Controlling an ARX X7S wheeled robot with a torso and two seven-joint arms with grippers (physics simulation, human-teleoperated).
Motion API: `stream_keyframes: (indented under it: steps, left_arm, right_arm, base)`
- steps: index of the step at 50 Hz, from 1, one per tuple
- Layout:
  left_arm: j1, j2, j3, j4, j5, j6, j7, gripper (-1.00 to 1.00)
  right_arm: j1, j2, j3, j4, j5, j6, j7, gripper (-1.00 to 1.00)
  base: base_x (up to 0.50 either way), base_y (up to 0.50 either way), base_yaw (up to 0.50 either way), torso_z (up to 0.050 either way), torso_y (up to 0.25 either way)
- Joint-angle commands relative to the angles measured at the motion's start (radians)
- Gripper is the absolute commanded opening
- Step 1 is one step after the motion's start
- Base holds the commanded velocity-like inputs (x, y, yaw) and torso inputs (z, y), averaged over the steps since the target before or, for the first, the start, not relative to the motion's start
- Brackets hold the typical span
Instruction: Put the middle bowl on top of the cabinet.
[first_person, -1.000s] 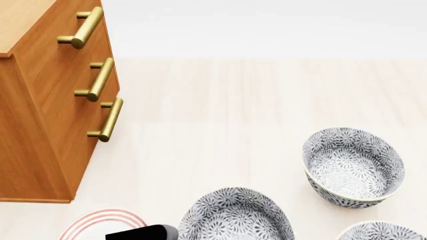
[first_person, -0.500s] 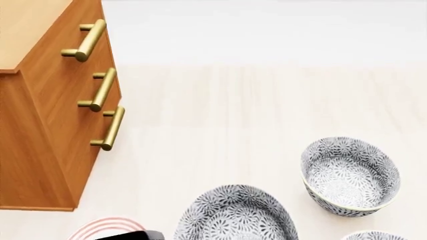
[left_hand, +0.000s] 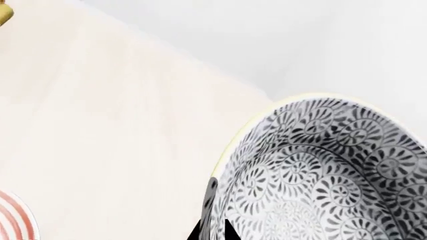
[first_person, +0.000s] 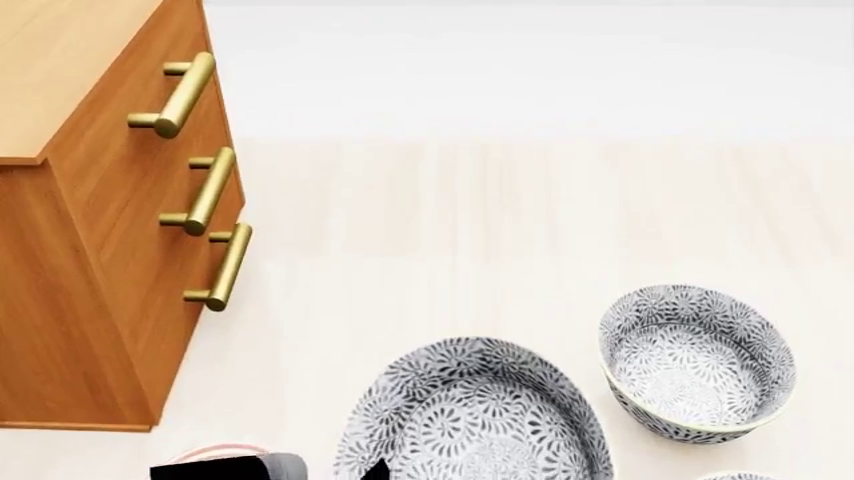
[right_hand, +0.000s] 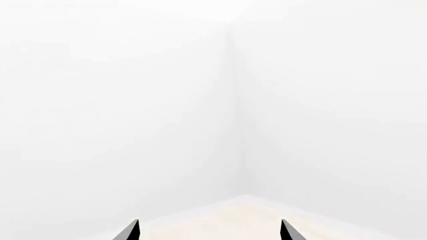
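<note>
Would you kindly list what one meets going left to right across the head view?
The cabinet → its brass handles → the middle bowl → another patterned bowl.

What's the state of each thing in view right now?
Middle bowl: upright, its rim pinched between the left gripper's fingers.
Right bowl: upright on the table, empty, untouched.
Third bowl: only a sliver of rim shows, can't tell.
Cabinet: all three drawers shut, nothing on the visible part of its top.
Right gripper: open, empty, facing the wall.
</note>
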Motion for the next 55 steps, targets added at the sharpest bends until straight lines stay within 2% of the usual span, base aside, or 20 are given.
stream_keyframes:
  steps: [1,9,15,22,23,29,35,42,43,45,48,49,55]
  left_arm:
    - [-0.017,-0.002,-0.014,0.094,0.024,-0.004,-0.005,-1.0]
    - [-0.065,-0.035,-0.006,0.252,0.002,-0.059,-0.077,-1.0]
    - [-0.151,-0.052,-0.039,0.343,-0.089,-0.127,-0.17,-1.0]
    - [-0.417,-0.092,-0.128,0.436,-0.306,-0.268,-0.428,-1.0]
    - [-0.489,-0.106,-0.141,0.434,-0.382,-0.302,-0.489,-1.0]
    - [-0.719,-0.145,-0.182,0.425,-0.651,-0.348,-0.661,-1.0]
    - [-0.871,-0.171,-0.176,0.377,-0.804,-0.37,-0.805,-1.0]
    - [-1.003,-0.177,-0.183,0.328,-0.967,-0.346,-0.901,-1.0]
    - [-1.028,-0.176,-0.171,0.301,-1.007,-0.336,-0.943,-1.0]
    - [-1.054,-0.174,-0.163,0.284,-1.016,-0.329,-0.955,-1.0]
    - [-1.134,-0.219,-0.077,0.255,-1.049,-0.236,-0.975,-1.0]
    - [-1.191,-0.252,-0.009,0.238,-1.084,-0.186,-0.977,-1.0]
    - [-1.333,-0.267,0.044,0.146,-1.186,-0.116,-0.973,-1.0]
  right_arm:
    - [0.001,-0.02,0.032,-0.001,-0.014,-0.002,-0.025,1.0]
    - [0.001,-0.02,0.031,-0.001,-0.014,-0.007,-0.024,1.0]
    - [0.0,-0.022,0.031,-0.005,-0.016,-0.012,-0.021,1.0]
    - [0.018,-0.03,0.009,-0.002,-0.04,-0.008,-0.011,1.0]
    - [0.021,-0.033,0.005,-0.001,-0.044,-0.009,-0.009,1.0]
    - [0.044,-0.047,-0.028,-0.015,-0.078,0.01,0.011,1.0]
    - [0.08,-0.055,-0.064,-0.031,-0.112,0.047,0.034,1.0]
    - [0.106,-0.058,-0.086,-0.04,-0.129,0.073,0.053,1.0]
    - [0.107,-0.06,-0.088,-0.043,-0.133,0.072,0.055,1.0]
    - [0.107,-0.06,-0.09,-0.045,-0.135,0.074,0.057,1.0]
    - [0.106,-0.058,-0.092,-0.052,-0.137,0.078,0.061,1.0]
    - [0.094,-0.056,-0.081,-0.047,-0.125,0.064,0.056,1.0]
    - [0.097,-0.053,-0.087,-0.047,-0.125,0.067,0.058,1.0]
  base:
    - [0.0,0.0,0.0,0.038,0.211]
    - [0.0,0.0,0.0,0.038,0.211]
    - [0.0,0.0,0.0,0.038,0.211]
    - [0.0,0.0,0.0,0.038,0.224]
    - [0.0,0.0,0.0,0.011,0.0]
    - [0.0,0.0,0.0,0.0,0.0]
    - [0.0,0.0,0.0,0.0,0.0]
    - [0.0,0.0,0.0,0.0,0.0]
    - [0.0,0.0,0.0,0.0,0.0]
    - [0.0,0.0,0.0,0.0,0.0]
    - [0.0,0.0,0.0,0.0,0.0]
    - [0.0,0.0,0.0,0.0,0.0]
    - [0.0,0.0,0.0,0.0,0.0]
